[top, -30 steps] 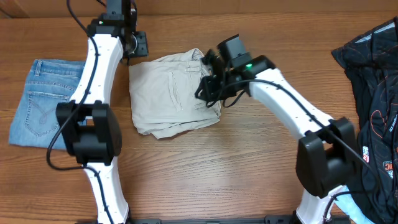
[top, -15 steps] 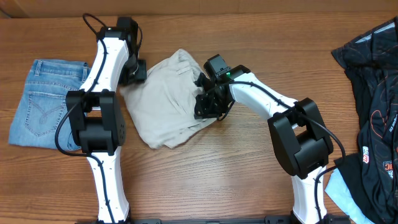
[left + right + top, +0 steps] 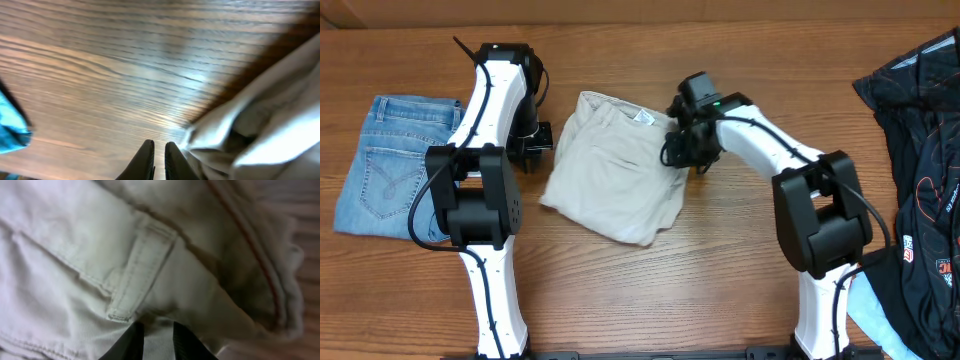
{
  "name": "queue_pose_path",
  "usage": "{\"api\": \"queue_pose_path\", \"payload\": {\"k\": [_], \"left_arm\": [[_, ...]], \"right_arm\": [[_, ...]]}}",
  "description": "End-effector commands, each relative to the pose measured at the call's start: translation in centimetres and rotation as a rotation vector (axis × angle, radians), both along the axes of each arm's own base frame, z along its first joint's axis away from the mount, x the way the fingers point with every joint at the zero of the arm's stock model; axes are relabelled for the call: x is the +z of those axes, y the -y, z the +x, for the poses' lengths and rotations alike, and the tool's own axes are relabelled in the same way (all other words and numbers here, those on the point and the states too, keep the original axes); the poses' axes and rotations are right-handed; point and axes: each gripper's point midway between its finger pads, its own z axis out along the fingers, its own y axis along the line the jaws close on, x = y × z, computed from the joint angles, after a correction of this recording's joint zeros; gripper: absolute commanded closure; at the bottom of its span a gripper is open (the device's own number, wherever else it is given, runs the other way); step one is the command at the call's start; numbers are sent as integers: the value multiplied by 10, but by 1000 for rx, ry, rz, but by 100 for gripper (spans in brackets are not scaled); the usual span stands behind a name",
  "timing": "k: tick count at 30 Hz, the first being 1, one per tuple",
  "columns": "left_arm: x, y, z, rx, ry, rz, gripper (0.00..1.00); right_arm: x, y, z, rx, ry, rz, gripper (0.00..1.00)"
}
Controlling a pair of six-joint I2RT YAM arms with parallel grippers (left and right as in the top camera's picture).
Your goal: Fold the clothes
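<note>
Closest to me, down at the right corner of the counter (image 3: 720,260), there's a pale blue scrap (image 3: 868,312) poking out beside the right arm's base. No idea what it is, too little of it shows.

Move in a bit and you hit the clothes: the beige shorts (image 3: 610,170), lying roughly mid-counter between the two arms. They're bunched into a loose, lopsided fold, not flat, with a small white label (image 3: 642,118) showing near the far edge.

The right hand (image 3: 682,152) is at the shorts' right edge. From its own camera the two fingers are apart over the cloth, just under a belt loop (image 3: 140,270), so it's not gripping the shorts.

The left hand (image 3: 538,147) sits just beside the shorts' left edge. From its wrist camera the fingers (image 3: 146,159) are pretty much together with only a sliver of gap and nothing in it, so it's closed on nothing. Crumpled beige cloth is right next to it, but I can't tell if it's touching.

Off to the left, well apart from the shorts, there's a folded pair of light-blue jeans (image 3: 385,165). Over on the right side a black garment (image 3: 920,150) with orange and white print runs up to the far edge.
</note>
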Motion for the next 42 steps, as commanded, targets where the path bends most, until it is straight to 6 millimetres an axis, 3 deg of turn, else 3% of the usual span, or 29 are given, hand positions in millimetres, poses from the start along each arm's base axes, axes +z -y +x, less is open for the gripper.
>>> {"api": "queue_pose_path", "payload": {"k": [1, 4, 5, 7, 11, 13, 15, 19, 28, 34, 42], "left_arm": [[8, 14, 5, 49, 35, -82, 88], [23, 26, 16, 28, 111, -163, 86], [36, 39, 26, 0, 178, -247, 82], [58, 58, 40, -62, 282, -374, 69], [97, 81, 59, -194, 460, -518, 27], [104, 82, 66, -224, 510, -525, 14], [104, 82, 72, -231, 532, -523, 6], [89, 83, 79, -257, 528, -526, 4], [26, 98, 92, -294, 457, -545, 3], [4, 109, 100, -334, 461, -569, 1], [-40, 117, 94, -300, 377, -575, 4]], "right_arm": [[-6, 33, 12, -44, 30, -107, 76], [-6, 33, 12, -43, 31, -107, 76], [-6, 33, 12, -43, 30, -107, 76], [-6, 31, 11, -38, 31, -106, 76], [-6, 29, 11, -36, 34, -105, 75], [-6, 29, 11, -36, 32, -106, 74], [-6, 29, 10, -35, 28, -103, 74], [-6, 29, 10, -35, 27, -102, 73], [-6, 29, 9, -35, 24, -101, 73], [-6, 29, 9, -34, 24, -101, 73], [-6, 29, 9, -34, 24, -101, 73]]}}
